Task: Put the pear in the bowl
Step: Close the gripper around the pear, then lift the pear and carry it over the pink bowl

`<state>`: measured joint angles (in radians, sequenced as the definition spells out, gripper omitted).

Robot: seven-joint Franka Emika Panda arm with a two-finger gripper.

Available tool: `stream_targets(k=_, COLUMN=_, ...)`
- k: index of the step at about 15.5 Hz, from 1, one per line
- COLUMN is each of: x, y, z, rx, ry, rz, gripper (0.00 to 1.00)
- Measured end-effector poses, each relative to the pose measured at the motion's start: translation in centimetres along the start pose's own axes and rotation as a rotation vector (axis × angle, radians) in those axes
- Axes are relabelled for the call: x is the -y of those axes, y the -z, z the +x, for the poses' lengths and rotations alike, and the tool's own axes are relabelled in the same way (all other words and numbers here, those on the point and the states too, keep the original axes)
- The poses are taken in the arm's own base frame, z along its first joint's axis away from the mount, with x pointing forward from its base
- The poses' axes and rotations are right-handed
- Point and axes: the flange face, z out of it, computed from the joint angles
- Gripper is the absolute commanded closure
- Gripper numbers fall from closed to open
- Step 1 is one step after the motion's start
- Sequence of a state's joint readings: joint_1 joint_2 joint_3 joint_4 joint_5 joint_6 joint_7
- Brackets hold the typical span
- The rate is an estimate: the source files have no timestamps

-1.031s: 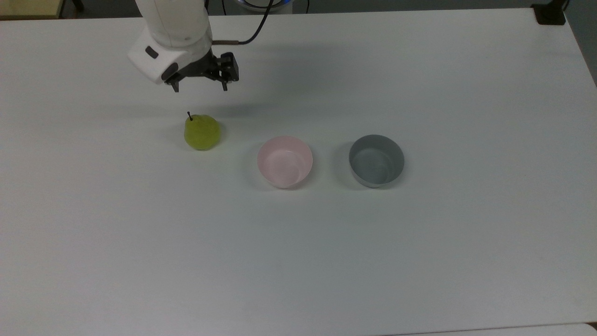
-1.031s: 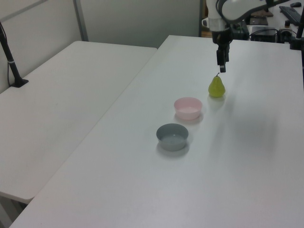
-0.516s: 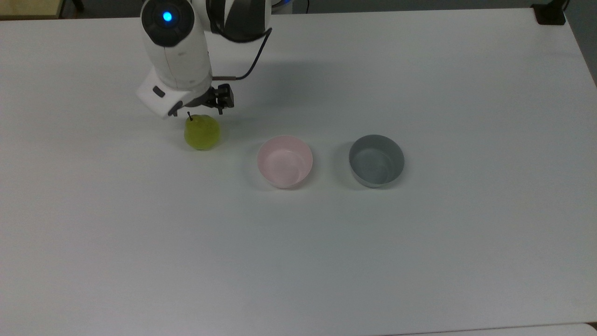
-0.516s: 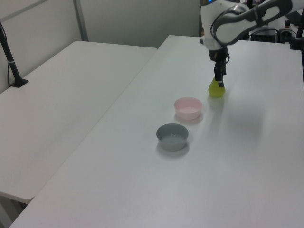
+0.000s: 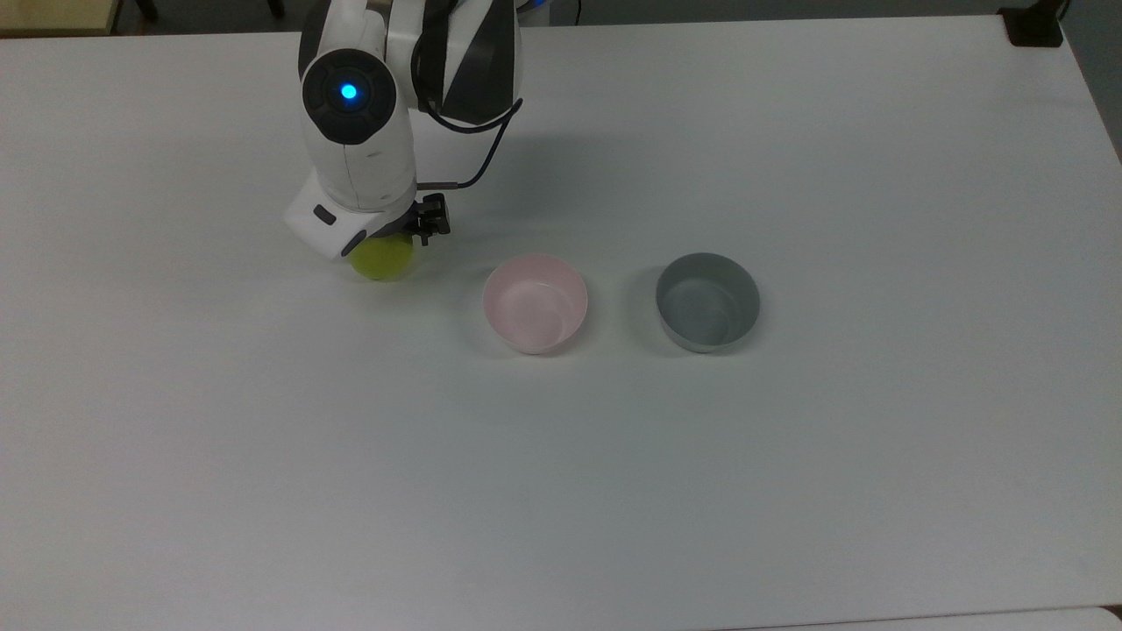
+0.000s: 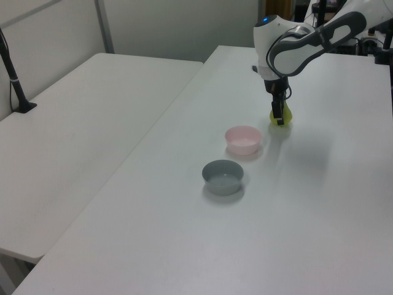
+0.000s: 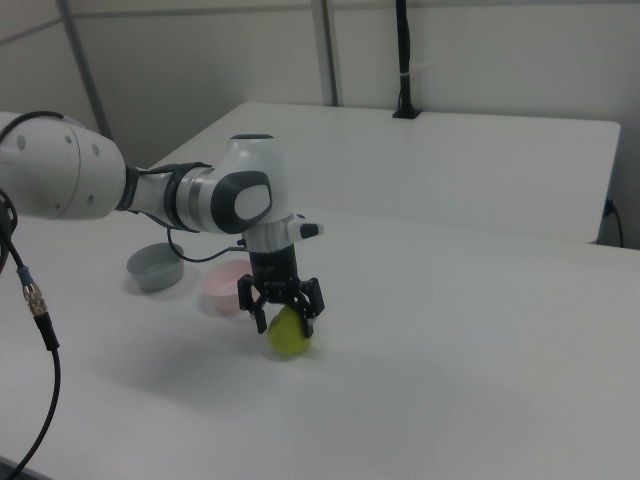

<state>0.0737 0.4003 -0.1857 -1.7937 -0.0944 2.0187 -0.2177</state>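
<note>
Your small yellow-green rounded pear (image 7: 289, 333) sits on the white table (image 5: 614, 482), its upper part hidden under the arm's wrist in the top view, where only its lower curve (image 5: 382, 260) shows. In the right view the black two-finger gripper (image 7: 284, 316) straddles the pear, one finger on each side of it with the fruit between them; the fingers look spread around the pear, but you cannot tell from these views whether they press on its skin. In the left view the gripper (image 6: 278, 117) points straight down in front of the pear (image 6: 284, 117).

The small round pale pink bowl (image 5: 535, 303) stands empty near the pear, on the top view's right of it, not touching. Farther toward the top view's right, apart from the pink one, stands a grey round bowl (image 5: 707, 301) of like size, also empty. In the left view the pink bowl (image 6: 243, 139) lies between the pear and the grey bowl (image 6: 223, 176).
</note>
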Motion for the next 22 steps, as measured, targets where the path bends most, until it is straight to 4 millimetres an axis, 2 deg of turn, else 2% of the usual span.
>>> stream_targets(k=1, x=0.0, y=0.1, z=0.0, rx=-0.003, ry=0.001, rz=-0.001, gripper=0.53)
stream_targets(k=4, x=-0.2, y=0.2, z=0.0, rx=-0.006, ry=-0.003, rz=-0.003, gripper=0.66)
stream_targets(k=7, x=-0.9, y=0.7, z=-0.1, rx=-0.015, ry=-0.014, rz=-0.007, gripper=0.66)
stream_targets(k=9, x=-1.8, y=2.5, z=-0.5, rx=-0.043, ry=-0.031, rz=-0.013, gripper=0.66)
stream_targets(k=10, x=-2.3, y=3.9, z=-0.9, rx=-0.062, ry=-0.039, rz=-0.015, gripper=0.66)
stream_targets(k=11, x=-2.8, y=6.4, z=-1.6, rx=-0.091, ry=-0.05, rz=-0.017, gripper=0.66)
stream_targets(k=15, x=-3.0, y=12.7, z=-3.3, rx=-0.161, ry=-0.059, rz=-0.018, gripper=0.65)
stream_targets(k=17, x=-2.5, y=14.2, z=-3.7, rx=-0.182, ry=-0.054, rz=-0.019, gripper=0.64)
stream_targets(k=19, x=-1.3, y=14.8, z=-3.4, rx=-0.193, ry=-0.041, rz=-0.019, gripper=0.64)
stream_targets(k=21, x=0.6, y=15.2, z=-2.9, rx=-0.2, ry=-0.045, rz=-0.012, gripper=0.64)
stream_targets(k=22, x=2.3, y=15.5, z=-2.5, rx=-0.207, ry=-0.047, rz=0.0, gripper=0.64)
